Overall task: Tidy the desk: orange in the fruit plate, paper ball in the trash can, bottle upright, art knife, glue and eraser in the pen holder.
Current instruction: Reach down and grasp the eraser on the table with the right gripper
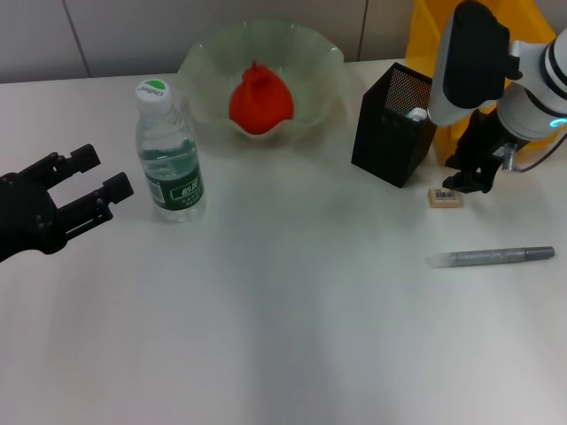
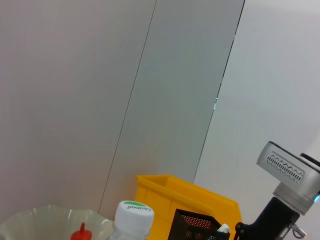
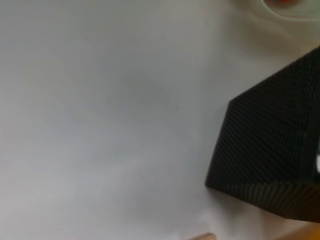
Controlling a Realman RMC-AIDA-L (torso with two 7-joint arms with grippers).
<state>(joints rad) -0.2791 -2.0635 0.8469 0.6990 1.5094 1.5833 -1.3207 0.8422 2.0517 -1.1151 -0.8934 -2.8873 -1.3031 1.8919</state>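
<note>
Right pincer (image 1: 464, 183) hovering right above the eraser (image 1: 445, 197) beside the pen holder (image 1: 392, 124), grip hidden; left pincer (image 1: 96, 189) parted, empty.

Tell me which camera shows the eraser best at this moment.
The head view. There the eraser lies whole on the table, label up, just under the right gripper beside the pen holder. The right wrist view catches only a beige sliver at the picture's edge. The left wrist view does not show it.
</note>
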